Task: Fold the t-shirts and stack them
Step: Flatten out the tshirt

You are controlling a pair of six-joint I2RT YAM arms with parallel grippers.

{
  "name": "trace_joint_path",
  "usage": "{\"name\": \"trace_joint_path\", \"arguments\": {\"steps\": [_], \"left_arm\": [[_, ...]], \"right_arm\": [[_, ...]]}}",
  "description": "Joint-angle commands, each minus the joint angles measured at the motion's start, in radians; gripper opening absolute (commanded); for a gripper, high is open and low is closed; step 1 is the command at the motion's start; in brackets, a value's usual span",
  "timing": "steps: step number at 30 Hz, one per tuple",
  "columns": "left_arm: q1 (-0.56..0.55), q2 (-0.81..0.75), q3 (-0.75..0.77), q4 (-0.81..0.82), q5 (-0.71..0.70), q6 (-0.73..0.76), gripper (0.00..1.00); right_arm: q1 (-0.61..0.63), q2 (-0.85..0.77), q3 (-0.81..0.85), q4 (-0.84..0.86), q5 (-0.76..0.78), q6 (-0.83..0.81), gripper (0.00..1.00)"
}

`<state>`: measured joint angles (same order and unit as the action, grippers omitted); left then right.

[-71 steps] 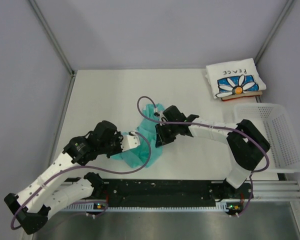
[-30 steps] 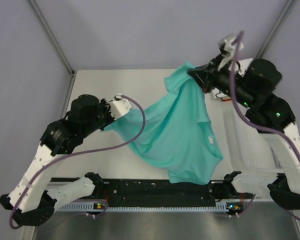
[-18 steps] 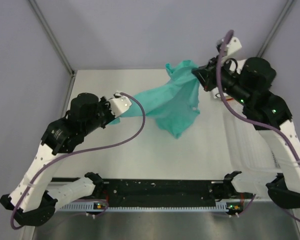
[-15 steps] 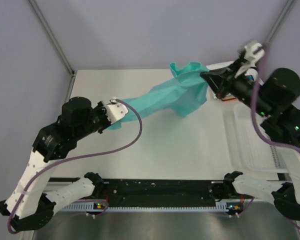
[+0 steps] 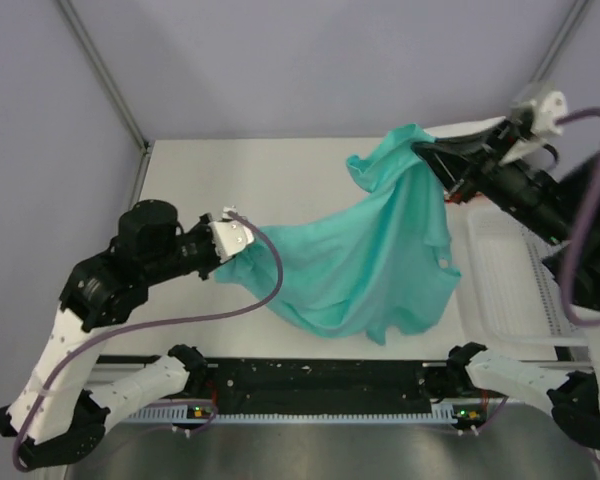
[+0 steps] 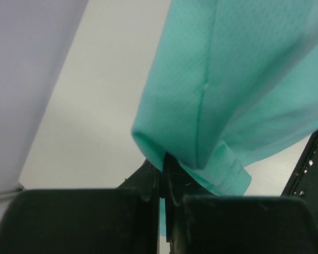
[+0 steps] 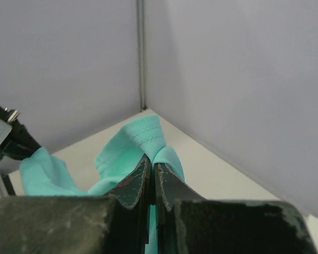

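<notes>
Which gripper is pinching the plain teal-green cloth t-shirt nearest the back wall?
The right gripper, shut on the t-shirt high above the table, right of the middle; the left gripper clamps its other end nearer the front.

Even, soft light; wrist views blurred up close

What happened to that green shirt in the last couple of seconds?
The left claw and right claw lifted the teal shirt from a crumpled heap on the table and drew apart, the right rising high and a little to the right; it now hangs spread between them. Both are now shut on it; the basket stayed put.
</notes>
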<state>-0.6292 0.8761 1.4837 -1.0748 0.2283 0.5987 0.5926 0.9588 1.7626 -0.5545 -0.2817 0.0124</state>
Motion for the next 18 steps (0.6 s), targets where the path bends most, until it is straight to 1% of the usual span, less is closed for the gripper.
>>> {"name": "trace_joint_path", "arguments": {"steps": [1,4,6,7,8,9,10,11,12,13,14,15,16,18], "left_arm": [[0.008,0.107,-0.175,0.151,-0.102,-0.054,0.0],[0.046,0.164,-0.255,0.257,-0.139,-0.077,0.0],[0.1,0.23,-0.281,0.332,-0.194,-0.105,0.03],[0.135,0.263,-0.28,0.358,-0.188,-0.117,0.04],[0.182,0.308,-0.273,0.377,-0.17,-0.137,0.07],[0.231,0.369,-0.264,0.395,-0.15,-0.154,0.14],[0.27,0.412,-0.255,0.415,-0.132,-0.168,0.24],[0.307,0.461,-0.244,0.436,-0.126,-0.181,0.38],[0.334,0.501,-0.235,0.461,-0.124,-0.195,0.49],[0.364,0.545,-0.22,0.479,-0.132,-0.204,0.59],[0.385,0.588,-0.194,0.493,-0.151,-0.211,0.66],[0.405,0.622,-0.163,0.475,-0.17,-0.214,0.69],[0.42,0.653,-0.131,0.464,-0.173,-0.209,0.71],[0.444,0.676,-0.096,0.447,-0.149,-0.198,0.72]], "right_arm": [[-0.023,0.26,0.017,0.013,0.163,-0.078,0.0],[-0.083,0.484,0.064,0.048,0.142,-0.057,0.0],[-0.1,0.639,0.116,0.077,0.128,-0.049,0.0],[-0.105,0.708,0.151,0.087,0.137,-0.046,0.0],[-0.109,0.789,0.203,0.085,0.159,-0.042,0.0],[-0.115,0.858,0.257,0.084,0.179,-0.037,0.0],[-0.123,0.932,0.302,0.081,0.206,-0.026,0.0],[-0.131,0.999,0.351,0.071,0.243,-0.02,0.18],[-0.143,1.052,0.391,0.056,0.277,0.027,0.4],[-0.154,1.096,0.429,0.029,0.277,0.047,0.52],[-0.169,1.126,0.452,-0.004,0.307,0.069,0.64],[-0.178,1.133,0.451,-0.033,0.318,0.083,0.69],[-0.181,1.121,0.404,-0.044,0.337,0.087,0.7],[-0.182,1.056,0.281,-0.047,0.372,0.072,0.71]]}}
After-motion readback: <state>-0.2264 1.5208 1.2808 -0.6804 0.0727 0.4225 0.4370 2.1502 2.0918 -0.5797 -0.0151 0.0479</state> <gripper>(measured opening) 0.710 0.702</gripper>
